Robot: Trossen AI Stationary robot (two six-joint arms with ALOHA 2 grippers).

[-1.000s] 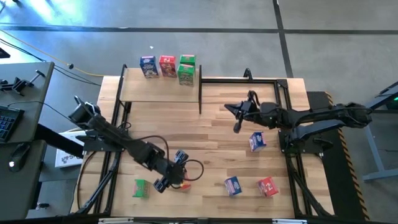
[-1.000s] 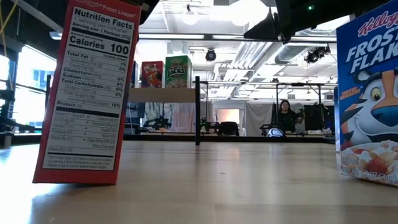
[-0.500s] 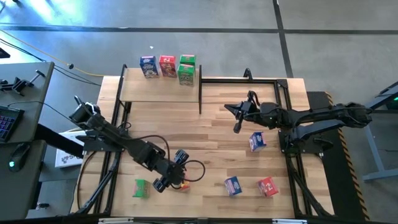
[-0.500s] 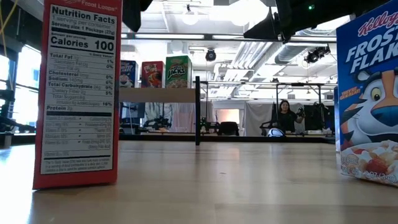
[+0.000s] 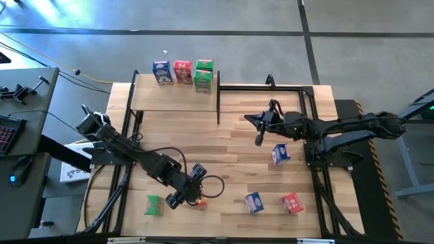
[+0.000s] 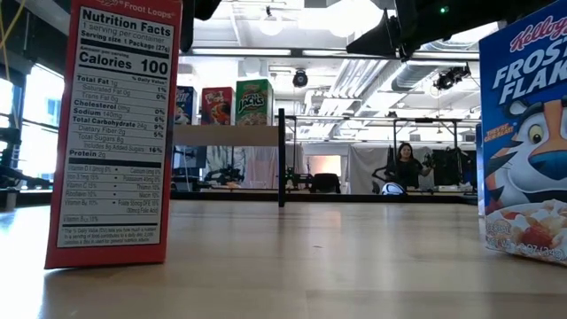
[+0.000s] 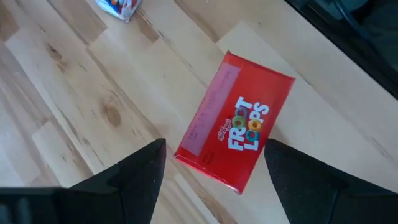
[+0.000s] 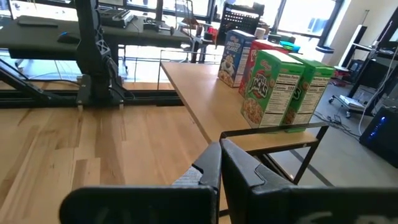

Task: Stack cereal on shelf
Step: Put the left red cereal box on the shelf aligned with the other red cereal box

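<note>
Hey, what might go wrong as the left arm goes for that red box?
The red Froot Loops cereal box stands upright between the left gripper's open fingers, set at an angle to them; closing could twist or topple it. The small green cereal box nearby could get bumped.

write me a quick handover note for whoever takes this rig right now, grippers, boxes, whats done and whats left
Left gripper: open, over the red box at the table's near edge, fingers on either side, not gripping.
Right gripper: shut, empty, mid-table on the right.
Done: the shelf holds a blue box, a red box and two green boxes, one green in front of the other.
Left on the table: a green box near the left arm, two blue boxes and another red one on the right.
</note>
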